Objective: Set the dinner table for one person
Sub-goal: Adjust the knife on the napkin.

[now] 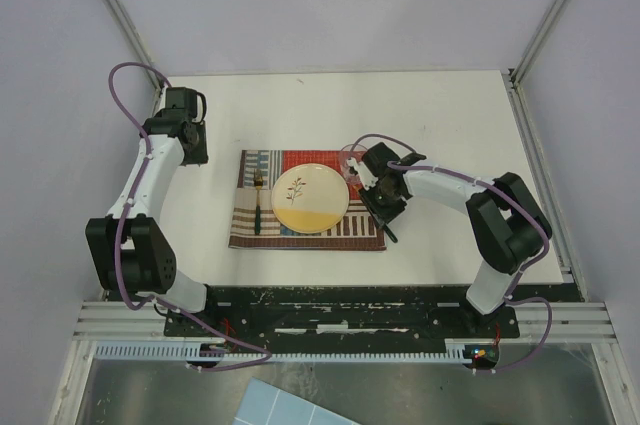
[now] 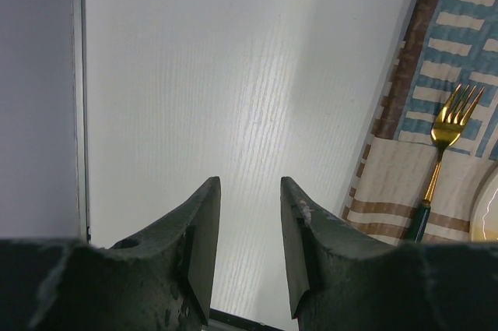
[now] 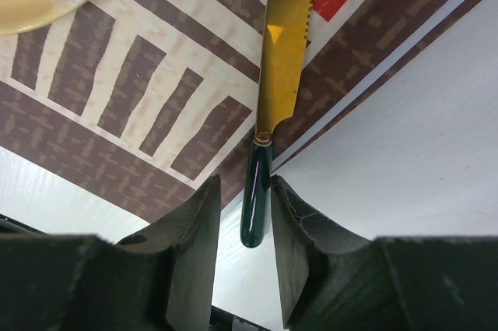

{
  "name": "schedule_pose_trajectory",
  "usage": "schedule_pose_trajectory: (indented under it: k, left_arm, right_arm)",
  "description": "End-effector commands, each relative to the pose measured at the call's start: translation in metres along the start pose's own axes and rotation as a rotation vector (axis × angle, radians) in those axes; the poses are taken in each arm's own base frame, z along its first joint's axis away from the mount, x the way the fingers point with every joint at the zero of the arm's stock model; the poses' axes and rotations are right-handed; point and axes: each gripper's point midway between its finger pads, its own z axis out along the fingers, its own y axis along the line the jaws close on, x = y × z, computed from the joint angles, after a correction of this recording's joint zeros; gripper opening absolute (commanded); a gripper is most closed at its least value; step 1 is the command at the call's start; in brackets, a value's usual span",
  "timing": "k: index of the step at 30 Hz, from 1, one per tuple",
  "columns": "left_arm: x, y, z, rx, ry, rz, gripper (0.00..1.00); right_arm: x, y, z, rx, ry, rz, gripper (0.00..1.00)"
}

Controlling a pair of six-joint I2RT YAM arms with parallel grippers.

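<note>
right tool (image 3: 245, 184) parted, straddling gold-bladed green-handled knife (image 3: 284, 51), gap showing | left tool (image 2: 249, 184) parted, empty | white metal-edged counter (image 2: 233, 74), striped patchwork placemat (image 3: 156, 82), pale walls (image 1: 300, 5)

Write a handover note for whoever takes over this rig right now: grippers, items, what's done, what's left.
Left gripper: open, empty, over the bare dinner table left of the placemat.
Right gripper: open, jaws straddling the knife by its green handle. A gap shows beside the handle, so it has no firm grip.
Done: plate centred on the placemat, fork to its left.
Left: grip the knife, set it straight to the right of the plate, then withdraw.
</note>
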Motion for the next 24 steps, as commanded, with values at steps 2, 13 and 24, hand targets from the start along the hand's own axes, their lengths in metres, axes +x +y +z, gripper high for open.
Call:
schedule_pose_trajectory:
  k: [2, 13, 24]
  left_arm:
    - [-0.023, 0.006, -0.010, -0.003, -0.079, 0.019, 0.43]
    - [-0.029, 0.004, -0.011, 0.010, -0.089, 0.013, 0.43]
    - [-0.027, 0.003, -0.010, 0.014, -0.085, 0.013, 0.43]
  right_arm:
    - [0.007, 0.001, -0.004, -0.032, 0.007, -0.001, 0.40]
    - [0.008, -0.006, 0.001, -0.003, 0.027, -0.001, 0.39]
    - [0.003, -0.009, 0.003, 0.016, 0.032, 0.010, 0.33]
